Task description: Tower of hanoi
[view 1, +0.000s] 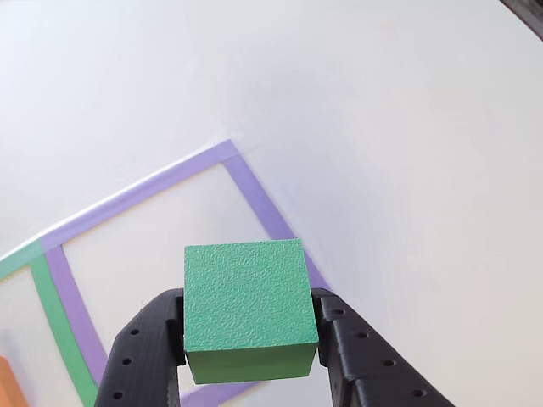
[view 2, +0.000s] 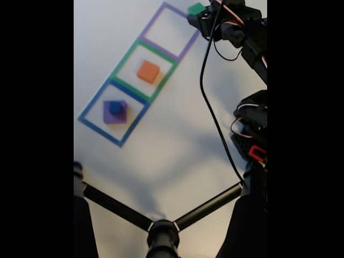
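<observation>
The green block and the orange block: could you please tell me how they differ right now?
The green block is clamped between the gripper fingers, by the purple tape square's edge; the orange block rests free on the table inside the green tape square. Green is held by the arm, orange sits untouched. Both are matte, square-topped blocks.

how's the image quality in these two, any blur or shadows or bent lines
Other view: sharp on the textured matte green plastic block in the end effector; the purple tape outline runs straight, with no clear lens distortion. Fixed view: soft, pillarboxed with black bars, faint shadows across the white table.
</observation>
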You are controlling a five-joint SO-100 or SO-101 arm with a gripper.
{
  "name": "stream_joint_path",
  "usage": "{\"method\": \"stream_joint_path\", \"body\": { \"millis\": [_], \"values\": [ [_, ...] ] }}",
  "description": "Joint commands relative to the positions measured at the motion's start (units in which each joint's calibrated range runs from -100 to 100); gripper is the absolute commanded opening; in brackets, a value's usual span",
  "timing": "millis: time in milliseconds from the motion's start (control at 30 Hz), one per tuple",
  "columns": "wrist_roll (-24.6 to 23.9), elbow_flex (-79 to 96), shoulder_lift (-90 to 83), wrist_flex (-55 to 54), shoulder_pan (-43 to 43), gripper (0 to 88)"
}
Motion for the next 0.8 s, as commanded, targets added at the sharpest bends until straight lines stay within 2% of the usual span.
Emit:
{"method": "stream_joint_path", "body": {
  "millis": [0,433,767],
  "values": [
    [0.0,4.35,7.45,-19.71,0.45,5.1],
    [0.0,7.34,32.85,-52.33,-1.07,5.1],
    [0.0,3.62,45.83,-64.23,-3.28,5.3]
  ]
}}
